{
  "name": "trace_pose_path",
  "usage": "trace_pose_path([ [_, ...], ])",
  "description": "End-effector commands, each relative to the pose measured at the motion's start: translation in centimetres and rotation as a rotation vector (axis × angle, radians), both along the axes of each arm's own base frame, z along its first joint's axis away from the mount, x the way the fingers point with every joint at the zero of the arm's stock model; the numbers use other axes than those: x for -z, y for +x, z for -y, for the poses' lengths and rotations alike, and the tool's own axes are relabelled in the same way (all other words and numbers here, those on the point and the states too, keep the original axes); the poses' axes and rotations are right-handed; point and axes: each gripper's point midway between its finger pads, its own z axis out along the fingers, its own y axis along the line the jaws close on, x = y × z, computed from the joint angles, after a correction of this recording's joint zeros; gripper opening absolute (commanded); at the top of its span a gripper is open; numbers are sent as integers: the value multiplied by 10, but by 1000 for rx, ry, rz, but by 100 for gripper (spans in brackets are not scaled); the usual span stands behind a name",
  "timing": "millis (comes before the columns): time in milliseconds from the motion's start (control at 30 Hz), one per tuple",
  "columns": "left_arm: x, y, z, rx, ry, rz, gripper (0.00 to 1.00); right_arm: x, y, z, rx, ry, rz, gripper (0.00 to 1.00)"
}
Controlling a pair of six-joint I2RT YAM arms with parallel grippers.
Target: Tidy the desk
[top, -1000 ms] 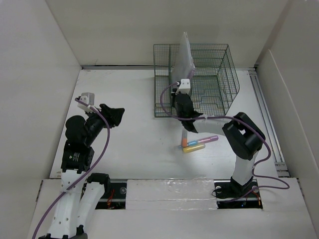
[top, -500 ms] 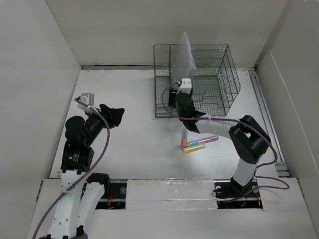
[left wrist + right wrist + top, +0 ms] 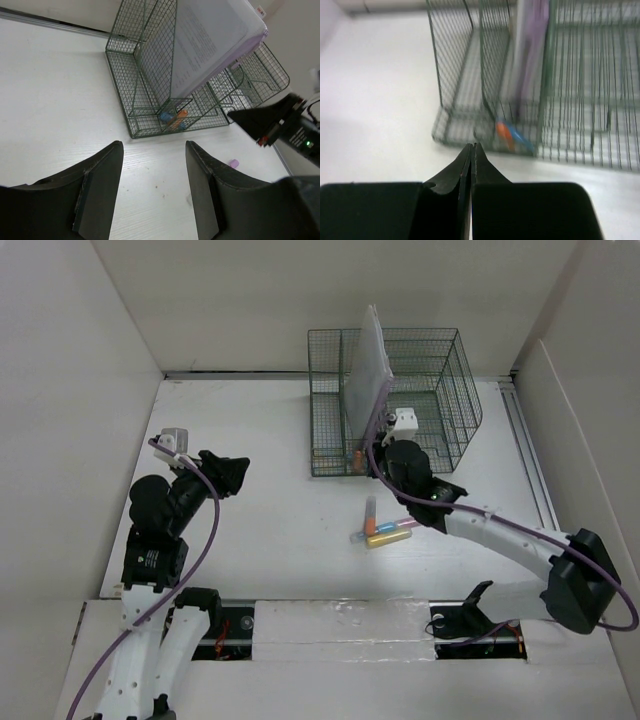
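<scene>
The white desk (image 3: 265,430) carries a dark green wire basket (image 3: 430,360) at the back, with a sheaf of papers (image 3: 368,360) standing in it. An orange marker (image 3: 357,455) and a blue one lie at the front of the basket's slot that holds the papers; they also show in the right wrist view (image 3: 504,134). Several markers (image 3: 383,530) lie loose on the desk in front of the basket. My right gripper (image 3: 383,458) is shut and empty (image 3: 471,148), hovering just in front of the basket. My left gripper (image 3: 235,472) is open and empty (image 3: 152,190) over bare desk at the left.
White panel walls stand on the left, back and right. A metal rail (image 3: 530,460) runs along the right side. The end of a purple marker shows on the desk near my right gripper. My right arm's elbow (image 3: 580,580) reaches far out to the right.
My right gripper has moved a little to the right, and its elbow has swung out to the right. The left arm has not moved.
</scene>
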Motion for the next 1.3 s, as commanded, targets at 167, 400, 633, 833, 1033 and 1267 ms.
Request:
trace_pose_path([
  [167,-15,-1,1,11,-3,69,50,111,-98,41,-112,-219,-449,42],
  [400,-12,0,1,9,-2,60,50,143,-91,18,-191,-211,-526,83],
  [633,-9,1,1,11,2,49,50,168,-73,-10,-218,-219,-543,82],
  [833,-9,2,2,16,2,48,50,188,-65,-7,-173,-254,-552,54],
  [1033,-7,2,2,17,2,41,50,201,-63,-4,-149,-265,-561,27],
  [1267,-8,3,3,23,0,42,50,156,-64,-9,-161,-205,-435,20],
])
